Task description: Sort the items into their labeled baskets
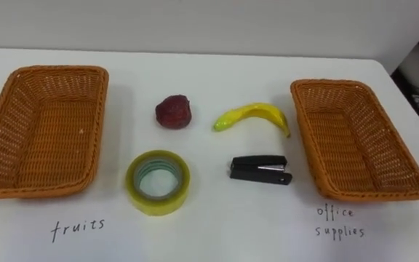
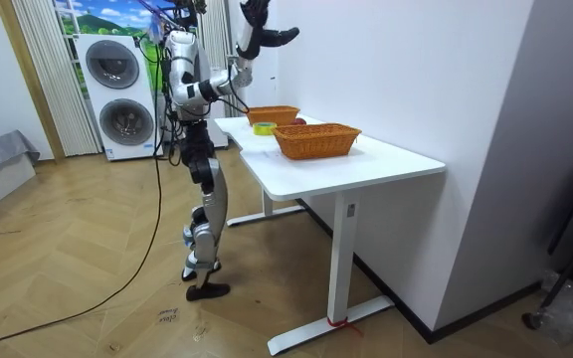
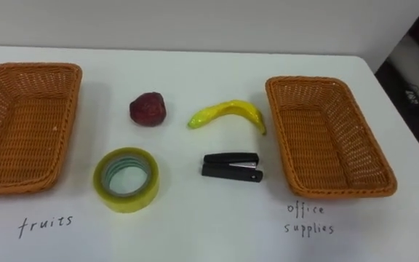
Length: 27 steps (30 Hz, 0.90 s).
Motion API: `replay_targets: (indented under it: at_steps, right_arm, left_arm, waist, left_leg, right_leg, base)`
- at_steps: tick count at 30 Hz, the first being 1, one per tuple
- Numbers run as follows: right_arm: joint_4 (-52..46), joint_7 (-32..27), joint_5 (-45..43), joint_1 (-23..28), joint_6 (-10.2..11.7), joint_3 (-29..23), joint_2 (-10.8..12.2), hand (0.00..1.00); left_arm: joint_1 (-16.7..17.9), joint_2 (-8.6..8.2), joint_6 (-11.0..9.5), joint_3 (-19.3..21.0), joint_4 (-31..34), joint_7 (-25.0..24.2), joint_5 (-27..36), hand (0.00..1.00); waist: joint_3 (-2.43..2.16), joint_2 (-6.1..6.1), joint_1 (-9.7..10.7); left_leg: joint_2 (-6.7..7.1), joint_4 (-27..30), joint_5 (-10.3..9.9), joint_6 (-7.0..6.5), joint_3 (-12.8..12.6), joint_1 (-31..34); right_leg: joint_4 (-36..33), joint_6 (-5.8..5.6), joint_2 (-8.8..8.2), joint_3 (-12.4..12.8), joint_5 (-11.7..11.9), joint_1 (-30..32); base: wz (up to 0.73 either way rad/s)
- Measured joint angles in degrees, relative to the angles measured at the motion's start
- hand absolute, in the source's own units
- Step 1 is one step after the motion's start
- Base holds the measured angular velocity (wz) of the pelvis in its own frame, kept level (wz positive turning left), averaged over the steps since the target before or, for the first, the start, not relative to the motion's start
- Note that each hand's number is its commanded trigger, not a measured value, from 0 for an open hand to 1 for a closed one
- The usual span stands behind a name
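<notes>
On the white table lie a dark red fruit (image 1: pixel 173 112) and a yellow banana (image 1: pixel 253 116) at the middle back. Nearer the front edge are a roll of yellowish tape (image 1: pixel 158 182) and a black stapler (image 1: pixel 260 170). The woven basket (image 1: pixel 42 131) on the left stands above the handwritten word "fruits" and holds nothing. A second woven basket (image 1: pixel 355 142) on the right, marked "office supplies", is likewise bare inside. In the room view I stand at the table's long side with my right hand (image 2: pixel 258 24) raised high above the table, fingers spread and holding nothing.
The table's (image 1: pixel 217 233) right end lies just past the right basket, with dark floor beyond it. A pale wall runs along the far edge. In the room view, washing machines (image 2: pixel 117 94) stand behind me.
</notes>
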<state>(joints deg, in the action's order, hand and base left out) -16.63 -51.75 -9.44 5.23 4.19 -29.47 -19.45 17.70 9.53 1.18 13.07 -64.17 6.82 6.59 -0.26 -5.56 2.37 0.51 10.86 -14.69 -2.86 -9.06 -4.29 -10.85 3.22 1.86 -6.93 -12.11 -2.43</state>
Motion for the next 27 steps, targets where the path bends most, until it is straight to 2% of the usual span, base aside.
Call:
replay_targets:
  at_steps: [2, 4, 7, 9, 12, 15, 19, 23, 27]
  right_arm:
    - [0.00, 1.11, 0.01, -1.04, 0.00, 1.10, -0.07, 0.00]
    - [-0.01, 2.89, 0.19, -1.81, -0.07, 1.26, -0.44, 0.00]
    - [-0.05, 4.95, -0.13, -6.33, -0.24, 2.36, -2.29, 0.00]
    - [-0.40, 6.40, -0.26, -9.01, -0.48, 4.55, -4.36, 0.00]
    - [-0.49, 9.42, -0.15, -9.94, -0.73, 7.51, -6.49, 0.00]
    - [-1.37, 13.57, -0.05, -11.14, -3.01, 10.64, -6.63, 0.00]
    - [-1.29, 16.84, 0.51, -13.00, -5.12, 11.79, -6.67, 0.00]
    - [-1.09, 20.38, 1.63, -14.67, -5.30, 15.08, -6.96, 0.00]
    - [1.03, 25.11, 1.64, -16.27, -5.40, 18.44, -7.24, 0.00]
  left_arm:
    - [-0.02, 0.57, 0.06, -0.42, -0.57, 0.04, -0.02, 0.00]
    - [0.08, 0.75, 0.12, -0.58, -0.44, 0.18, -0.05, 0.00]
    - [0.03, 0.76, 0.12, -0.61, -0.38, -0.01, -0.54, 0.00]
    - [-0.46, 0.97, 0.08, -0.57, -0.55, -0.11, -0.58, 0.00]
    - [-0.64, 1.07, 0.11, -0.59, -0.47, -0.24, -0.55, 0.00]
    - [-0.82, 1.11, 1.04, -0.73, -0.47, -0.87, -0.70, 0.00]
    - [-2.07, 1.67, 2.29, -1.03, -0.42, -1.24, -2.15, 0.00]
    - [-2.67, 2.50, 2.26, -2.14, -0.24, -0.79, -2.79, 0.00]
    - [-3.19, 2.69, 2.20, -2.11, -0.32, -0.79, -5.63, 0.00]
  waist:
    - [0.25, -0.20, 0.29]
    - [0.20, -0.36, 0.24]
    - [0.36, -0.15, -0.51]
    - [0.34, -0.06, -0.73]
    - [0.32, -0.28, -1.19]
    - [0.26, -0.75, -1.24]
    - [0.31, -1.15, -2.27]
    - [0.13, -1.52, -3.03]
    - [0.19, -1.42, -4.43]
  left_leg:
    - [0.01, 0.12, 0.00, 0.00, 0.73, -0.10]
    - [0.06, 0.20, 0.00, 0.00, 1.13, -0.13]
    - [0.09, 0.52, 0.00, 0.00, 1.20, -0.19]
    - [0.06, 0.53, 0.01, -0.01, 1.28, -0.42]
    - [0.04, 0.66, 0.08, -0.05, 1.45, -0.57]
    - [0.08, 0.70, 0.22, -0.09, 1.56, -0.30]
    - [0.20, 0.84, 0.29, -0.21, 1.68, -0.09]
    - [0.19, 0.93, 0.30, -0.21, 1.81, 0.08]
    - [0.18, 0.95, 0.31, -0.23, 2.07, -0.19]
  right_leg:
    - [0.01, 0.01, -0.14, -1.12, 0.01, -0.54]
    - [-0.05, 0.01, -0.23, -1.50, 0.01, -0.59]
    - [-0.05, 0.00, -0.28, -1.52, 0.02, -0.85]
    - [-0.02, 0.02, -0.28, -1.75, 0.03, -1.16]
    - [0.00, 0.03, -0.41, -2.59, 0.03, -1.57]
    - [0.00, 0.07, -0.59, -3.12, 0.05, -1.45]
    - [0.10, 0.04, -0.82, -3.45, 0.04, -1.44]
    - [-0.01, 0.00, -0.86, -4.11, 0.07, -1.46]
    - [-0.45, -0.06, -0.94, -4.78, 0.14, -1.94]
  base:
    - [0.20]
    - [0.15]
    - [0.00]
    - [0.02]
    - [0.09]
    - [0.05]
    - [0.07]
    - [0.01]
    - [0.03]
